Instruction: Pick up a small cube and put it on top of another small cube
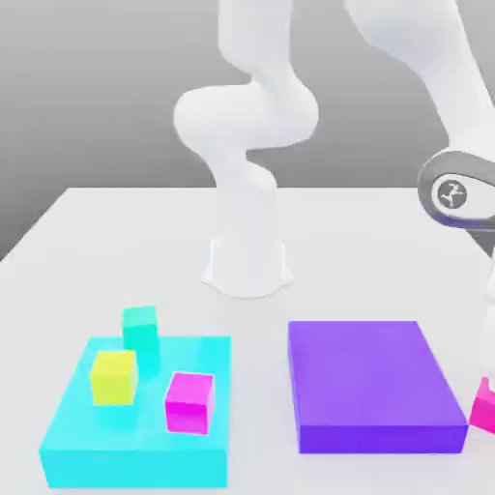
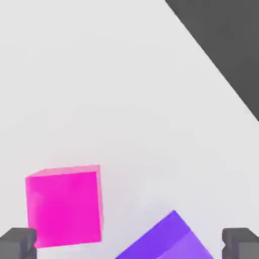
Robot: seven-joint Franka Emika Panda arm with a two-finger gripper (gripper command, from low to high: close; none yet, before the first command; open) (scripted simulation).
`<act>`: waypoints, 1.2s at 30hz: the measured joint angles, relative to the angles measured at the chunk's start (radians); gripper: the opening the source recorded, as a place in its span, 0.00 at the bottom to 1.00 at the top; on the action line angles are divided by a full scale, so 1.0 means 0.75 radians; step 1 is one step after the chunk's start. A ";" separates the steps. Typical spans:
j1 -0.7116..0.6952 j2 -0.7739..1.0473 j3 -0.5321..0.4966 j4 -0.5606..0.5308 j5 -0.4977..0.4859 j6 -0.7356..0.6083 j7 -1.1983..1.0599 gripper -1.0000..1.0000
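Centering comes first: the gripper (image 2: 129,245), jaws wide and empty, should shift toward the hot-pink cube (image 2: 65,206) at the purple slab's (image 1: 372,387) three o'clock in the exterior view, before descending.

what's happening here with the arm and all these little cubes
A white robot arm has its open claw just above the table, close to the hot-pink cube beside the purple block, not gripping it. The yellow-green cube sits on the cyan platform with teal and magenta cubes; nothing is stacked on it yet.
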State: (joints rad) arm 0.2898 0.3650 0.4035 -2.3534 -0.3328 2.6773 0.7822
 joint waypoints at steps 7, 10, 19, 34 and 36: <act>0.103 0.180 -0.118 0.042 -0.120 0.127 0.086 0.00; 0.113 0.197 -0.130 0.046 -0.132 0.140 0.095 0.00; -0.114 -0.141 -0.120 -0.069 0.111 -0.075 0.073 0.00; -0.830 -0.601 -0.602 -0.338 0.414 -0.212 0.567 0.00; -0.854 -0.530 -0.615 -0.363 0.436 -0.113 0.591 0.00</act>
State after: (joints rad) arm -0.3507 -0.0328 -0.0579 -2.6256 -0.0055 2.5925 1.2254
